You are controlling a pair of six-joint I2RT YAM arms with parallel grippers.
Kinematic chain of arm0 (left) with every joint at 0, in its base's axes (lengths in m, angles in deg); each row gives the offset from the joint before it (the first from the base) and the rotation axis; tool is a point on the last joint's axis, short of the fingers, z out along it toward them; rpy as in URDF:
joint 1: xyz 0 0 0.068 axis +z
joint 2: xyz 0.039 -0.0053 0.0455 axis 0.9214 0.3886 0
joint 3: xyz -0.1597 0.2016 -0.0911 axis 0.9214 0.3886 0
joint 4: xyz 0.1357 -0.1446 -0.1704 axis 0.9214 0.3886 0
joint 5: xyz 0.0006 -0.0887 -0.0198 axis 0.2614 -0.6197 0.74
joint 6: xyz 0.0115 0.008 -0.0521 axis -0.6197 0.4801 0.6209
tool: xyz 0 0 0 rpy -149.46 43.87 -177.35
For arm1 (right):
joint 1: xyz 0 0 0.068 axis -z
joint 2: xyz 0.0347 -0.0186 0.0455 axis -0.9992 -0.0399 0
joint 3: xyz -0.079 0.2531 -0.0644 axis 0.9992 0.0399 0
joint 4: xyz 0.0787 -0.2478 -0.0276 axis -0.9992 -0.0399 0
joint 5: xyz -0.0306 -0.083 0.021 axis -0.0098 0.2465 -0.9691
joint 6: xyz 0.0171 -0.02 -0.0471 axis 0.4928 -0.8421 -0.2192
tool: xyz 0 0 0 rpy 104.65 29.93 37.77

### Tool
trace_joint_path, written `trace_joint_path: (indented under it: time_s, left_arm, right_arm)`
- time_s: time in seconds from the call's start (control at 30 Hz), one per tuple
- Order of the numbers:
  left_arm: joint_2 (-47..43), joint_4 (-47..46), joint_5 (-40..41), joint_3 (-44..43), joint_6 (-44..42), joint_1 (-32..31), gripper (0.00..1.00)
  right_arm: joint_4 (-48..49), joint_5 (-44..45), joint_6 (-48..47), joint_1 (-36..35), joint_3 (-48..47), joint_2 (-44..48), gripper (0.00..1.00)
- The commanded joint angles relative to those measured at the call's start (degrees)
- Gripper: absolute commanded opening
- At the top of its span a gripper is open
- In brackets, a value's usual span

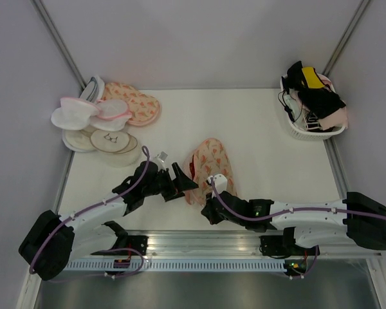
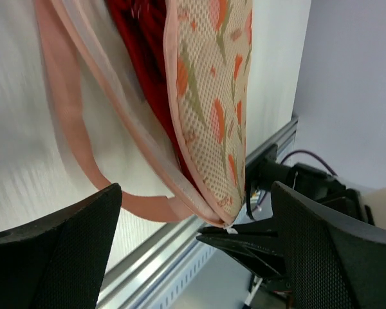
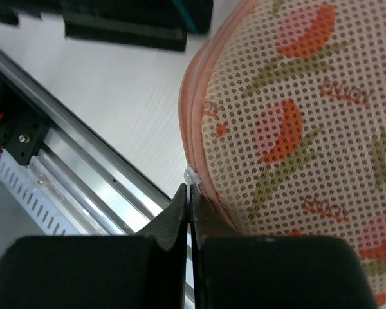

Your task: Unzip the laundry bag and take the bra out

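A white surface (image 1: 244, 122) fills the middle of the top view, boxed in by plain pale lilac-grey panels: a back wall (image 1: 199, 38) at 12 o'clock, a left wall (image 1: 16, 109) at 9 and a right wall (image 1: 381, 84) at 3. Thin metal struts (image 1: 56, 38) run along the two far corners. At 6 o'clock a shiny aluminium rail (image 1: 199, 243) edges the surface, with a slotted white strip (image 1: 199, 264) below it and dull grey floor (image 1: 199, 293) beyond. The light is soft and even, and the shadows are faint.
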Motion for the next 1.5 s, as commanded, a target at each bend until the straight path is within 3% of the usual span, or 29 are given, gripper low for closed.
trace_joint_path:
  time_s: [0.0, 0.23, 0.33, 0.37, 0.4, 0.43, 0.5, 0.67, 0.87, 1.03, 1.17, 1.47]
  left_arm:
    - [-3.0, -4.6, 0.3, 2.6, 7.7, -3.4, 1.0]
    - [1.4, -9.9, 2.0, 1.8, 10.2, -8.6, 0.96]
    - [4.5, -16.1, 0.4, 3.1, 11.1, -9.2, 0.66]
    - [5.4, -16.9, 0.0, 3.1, 11.1, -9.2, 0.43]
    - [5.5, -17.0, 0.1, 3.2, 10.9, -9.2, 0.33]
    - [5.4, -16.7, 0.6, 3.4, 10.7, -9.2, 0.15]
    - [4.5, -14.6, 1.7, 3.4, 10.1, -9.1, 0.02]
    - [1.4, -7.5, 6.6, 1.8, 6.2, -8.5, 0.02]
    - [-1.8, -0.9, 7.2, 0.0, 1.5, -2.6, 0.02]
    - [-0.7, 0.7, 1.9, -1.6, -1.8, 2.6, 0.02]
    - [0.8, 3.1, -0.5, -3.6, -6.1, 3.6, 0.02]
    - [6.7, 7.6, -8.9, -10.3, -16.1, 7.0, 0.02]
  right_arm:
    - [9.4, -5.1, -3.3, 0.0, -1.4, -2.1, 0.0]
    - [10.2, -5.4, -4.0, -0.1, -3.1, -6.8, 0.01]
    - [10.1, -5.2, -3.5, -0.1, -3.1, -7.2, 0.01]
    - [10.0, -4.9, -3.4, -0.1, -2.9, -6.6, 0.0]
    - [9.8, -4.6, -3.4, -0.1, -2.6, -6.3, 0.0]
    - [9.6, -4.3, -3.4, 0.0, -2.2, -5.5, 0.0]
    - [8.3, -3.5, -3.3, -0.1, -1.9, -4.6, 0.01]
    - [4.3, -1.9, -1.9, -0.1, -0.9, -1.2, 0.0]
    - [-9.4, 2.3, 2.4, -0.1, -0.3, -1.0, 0.0]
    - [-15.0, 6.6, 7.2, -0.1, 2.7, 0.1, 0.0]
    - [-23.1, 15.5, 11.4, 1.3, 1.3, -1.7, 0.0]
    - [-24.6, 22.3, 9.5, 11.7, -4.3, -12.3, 0.0]
